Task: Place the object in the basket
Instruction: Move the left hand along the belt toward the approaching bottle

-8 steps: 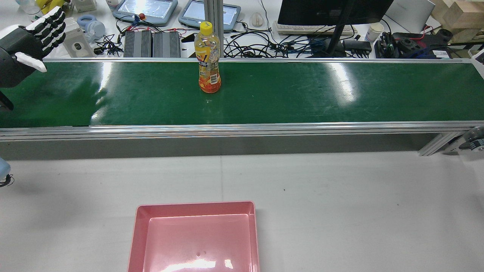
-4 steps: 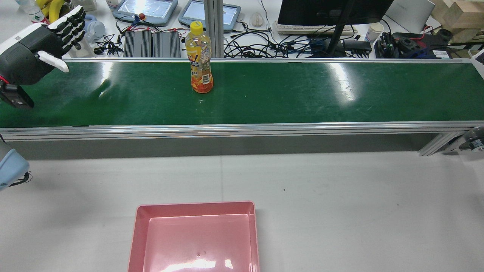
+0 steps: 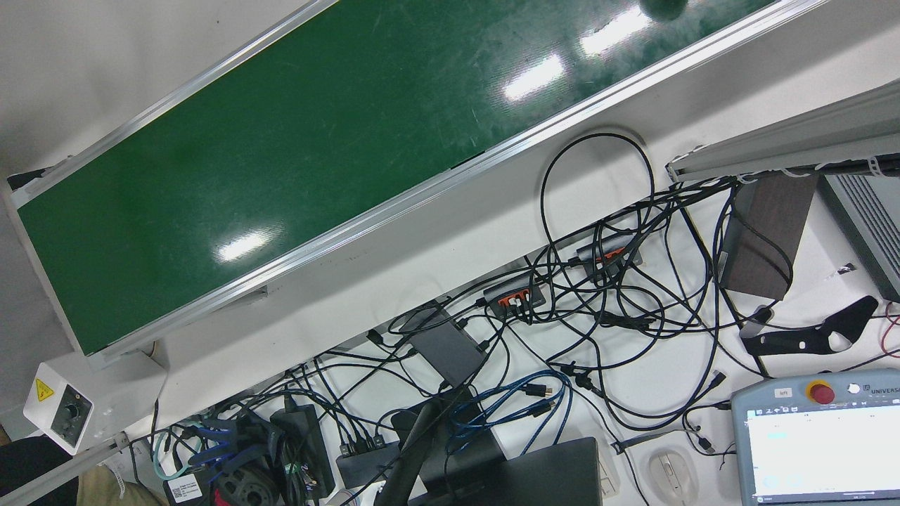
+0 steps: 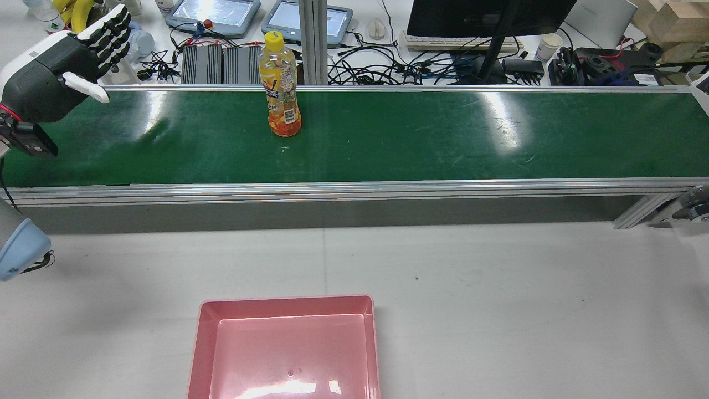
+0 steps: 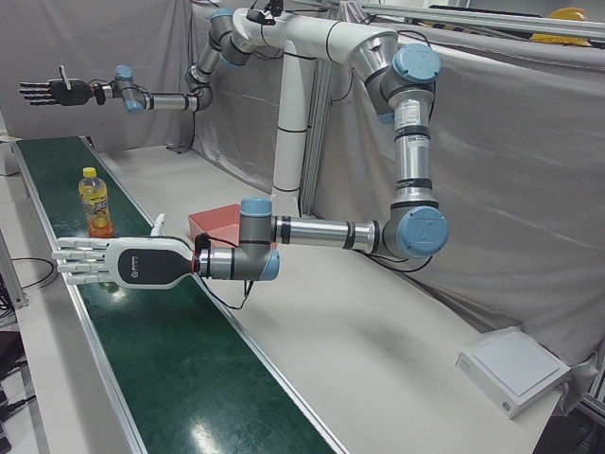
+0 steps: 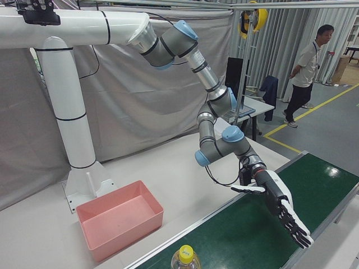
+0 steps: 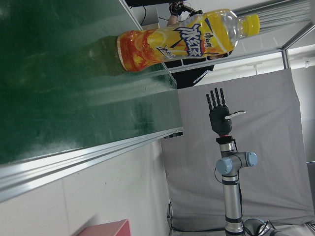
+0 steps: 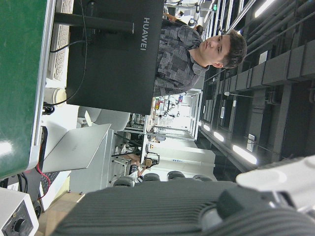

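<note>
Approach step, nothing grasped yet: left hand [image 4: 55, 75] hovering over one end of the green conveyor belt [image 4: 443, 138], its fingers [image 4: 108, 33] released, straight and spread, holding nothing. Orange drink bottle [image 4: 281, 88] upright on the belt, off to the thumb side of those fingers and well apart from them. Right hand [image 5: 52, 92] raised far beyond the bottle, likewise splayed and empty. Next, probably: carrying the left fingers sideways to the bottle's body, closing round it without tipping it, then lifting back toward the pink basket [image 4: 288, 303], empty on the white bench [image 4: 498, 288] behind the heel of the hand. By count: one bottle, one basket, one belt, two hands
</note>
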Robot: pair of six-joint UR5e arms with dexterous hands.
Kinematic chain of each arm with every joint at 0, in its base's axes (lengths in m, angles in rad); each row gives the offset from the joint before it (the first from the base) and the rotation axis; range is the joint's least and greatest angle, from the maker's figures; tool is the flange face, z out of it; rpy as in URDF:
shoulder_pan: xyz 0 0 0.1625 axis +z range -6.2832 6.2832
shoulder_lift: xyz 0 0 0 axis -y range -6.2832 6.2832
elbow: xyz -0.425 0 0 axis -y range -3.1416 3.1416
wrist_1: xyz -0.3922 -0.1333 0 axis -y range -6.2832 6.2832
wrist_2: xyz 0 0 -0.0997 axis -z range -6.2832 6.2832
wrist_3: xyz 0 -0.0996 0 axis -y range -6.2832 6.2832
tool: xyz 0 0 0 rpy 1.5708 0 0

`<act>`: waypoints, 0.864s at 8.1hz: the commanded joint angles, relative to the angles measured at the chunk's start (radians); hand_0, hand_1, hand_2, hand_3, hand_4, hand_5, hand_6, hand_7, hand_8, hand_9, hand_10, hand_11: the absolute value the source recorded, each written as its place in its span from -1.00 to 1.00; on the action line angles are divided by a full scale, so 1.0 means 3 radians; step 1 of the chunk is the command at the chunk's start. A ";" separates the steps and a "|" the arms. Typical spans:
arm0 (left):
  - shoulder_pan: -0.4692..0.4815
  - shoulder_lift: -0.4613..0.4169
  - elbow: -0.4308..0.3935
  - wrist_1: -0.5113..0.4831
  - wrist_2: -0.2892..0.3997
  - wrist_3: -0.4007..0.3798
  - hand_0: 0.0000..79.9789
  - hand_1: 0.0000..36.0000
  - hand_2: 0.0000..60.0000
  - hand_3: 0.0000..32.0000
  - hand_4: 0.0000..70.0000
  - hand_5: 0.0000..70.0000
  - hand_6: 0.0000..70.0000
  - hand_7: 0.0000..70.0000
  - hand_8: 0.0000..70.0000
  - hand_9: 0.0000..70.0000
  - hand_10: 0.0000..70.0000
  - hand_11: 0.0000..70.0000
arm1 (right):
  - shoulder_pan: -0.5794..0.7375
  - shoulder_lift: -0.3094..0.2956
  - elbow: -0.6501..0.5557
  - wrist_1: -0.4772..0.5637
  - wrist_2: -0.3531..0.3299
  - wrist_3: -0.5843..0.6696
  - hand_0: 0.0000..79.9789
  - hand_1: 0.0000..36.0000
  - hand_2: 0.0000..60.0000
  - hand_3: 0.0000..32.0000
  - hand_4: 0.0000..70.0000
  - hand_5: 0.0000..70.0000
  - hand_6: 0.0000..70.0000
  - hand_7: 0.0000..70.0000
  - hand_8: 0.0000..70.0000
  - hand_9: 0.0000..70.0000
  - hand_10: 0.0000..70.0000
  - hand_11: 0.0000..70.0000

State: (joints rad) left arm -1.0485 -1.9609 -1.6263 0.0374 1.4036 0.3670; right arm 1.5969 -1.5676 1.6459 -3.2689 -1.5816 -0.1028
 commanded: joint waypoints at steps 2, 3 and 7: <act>0.0165 -0.0003 0.0011 -0.0074 -0.0021 -0.0037 0.38 -0.82 -1.00 -0.91 -0.84 -1.00 -1.00 -1.00 -1.00 -1.00 -1.00 -1.00 | 0.0000 0.0000 0.0000 0.0000 0.0000 0.0000 -1.00 -1.00 -1.00 -1.00 -1.00 -1.00 -1.00 -1.00 -1.00 -1.00 -1.00 -1.00; 0.0242 -0.0014 0.0011 -0.0058 -0.0046 -0.0027 0.40 -0.79 -1.00 -0.93 -0.83 -1.00 -1.00 -1.00 -1.00 -1.00 -1.00 -1.00 | 0.0000 0.0005 0.0000 0.0000 0.0000 0.0000 -1.00 -1.00 -1.00 -1.00 -1.00 -1.00 -1.00 -1.00 -1.00 -1.00 -1.00 -1.00; 0.0258 -0.0218 0.0026 0.0090 -0.0067 -0.0032 0.44 -0.75 -1.00 -0.98 -0.81 -1.00 -1.00 -1.00 -1.00 -1.00 -1.00 -1.00 | 0.0000 0.0000 0.0000 0.0000 0.0000 0.0000 -1.00 -1.00 -1.00 -1.00 -1.00 -1.00 -1.00 -1.00 -1.00 -1.00 -1.00 -1.00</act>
State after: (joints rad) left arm -0.9762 -1.9914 -1.6217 0.0431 1.3846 0.3579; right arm 1.5969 -1.5671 1.6460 -3.2689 -1.5815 -0.1028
